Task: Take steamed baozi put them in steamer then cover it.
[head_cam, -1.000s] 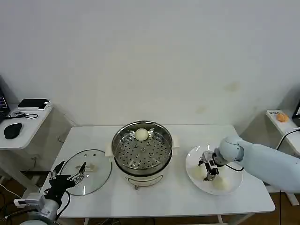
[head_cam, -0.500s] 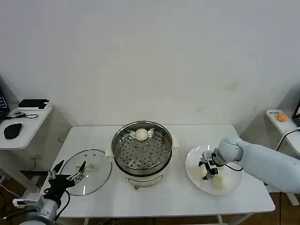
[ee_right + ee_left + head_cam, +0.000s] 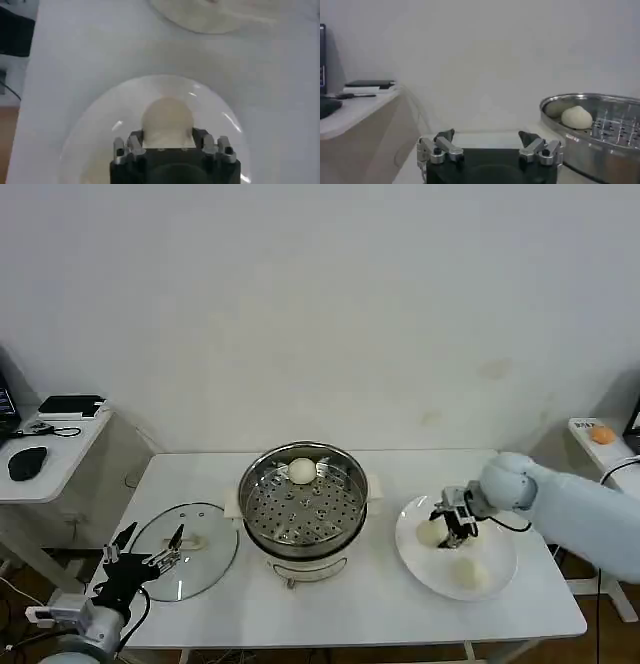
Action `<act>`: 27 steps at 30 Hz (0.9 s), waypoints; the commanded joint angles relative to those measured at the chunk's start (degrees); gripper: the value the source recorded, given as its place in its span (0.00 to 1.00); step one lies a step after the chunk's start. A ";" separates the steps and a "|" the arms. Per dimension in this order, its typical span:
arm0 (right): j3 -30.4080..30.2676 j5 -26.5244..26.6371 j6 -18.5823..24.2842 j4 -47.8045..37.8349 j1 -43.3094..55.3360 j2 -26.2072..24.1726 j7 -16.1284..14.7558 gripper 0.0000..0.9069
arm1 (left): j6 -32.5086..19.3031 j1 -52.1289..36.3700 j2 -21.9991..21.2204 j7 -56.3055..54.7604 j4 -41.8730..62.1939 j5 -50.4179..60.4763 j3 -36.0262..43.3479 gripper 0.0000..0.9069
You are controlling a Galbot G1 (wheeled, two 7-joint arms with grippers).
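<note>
The right gripper (image 3: 452, 524) pinches a steamed baozi (image 3: 431, 533) over the plate (image 3: 500, 569), steamer (image 3: 303, 494) lying toward the robot's left; the left gripper (image 3: 146, 552), jaws spread, waits by the cover (image 3: 205, 524)

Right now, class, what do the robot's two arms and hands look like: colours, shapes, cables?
The right arm is smooth, rounded, pale blue-white, with a ball-like joint and a thin black cable. The right hand is black and silver. The left hand is black with slim dark fingers on a grey-white wrist.
</note>
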 commanded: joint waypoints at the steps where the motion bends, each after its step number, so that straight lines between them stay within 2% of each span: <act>1: -1.97 4.90 -0.75 5.95 11.02 -4.90 0.42 0.73 | 0.01 -0.05 0.00 -0.01 -0.08 -0.01 0.07 1.00; 5: -6.26 9.44 -2.26 7.41 20.26 -3.50 1.36 0.74 | 0.02 -0.38 0.20 -0.05 0.04 -0.01 0.19 1.00; 10: -13.29 16.39 -5.38 7.27 31.62 4.10 3.16 0.74 | 0.17 -0.88 0.52 -0.10 -0.12 -0.08 0.19 1.00; 13: -15.52 20.63 -7.75 6.56 34.28 9.83 4.75 0.76 | 0.25 -1.29 0.61 -0.17 0.02 -0.10 0.20 1.00; 19: -14.98 27.56 -12.95 3.11 32.77 22.21 8.55 0.76 | 0.13 -2.01 0.15 -0.16 0.79 -0.05 0.12 1.00; 23: -13.44 30.26 -15.37 -2.15 29.54 32.42 10.74 0.76 | 0.07 -2.29 0.06 -0.37 1.61 -0.01 -0.34 1.00; 27: -12.57 31.88 -16.61 -6.68 26.34 38.92 12.19 0.76 | 0.08 -2.53 -0.04 -0.29 0.97 0.00 -0.72 1.00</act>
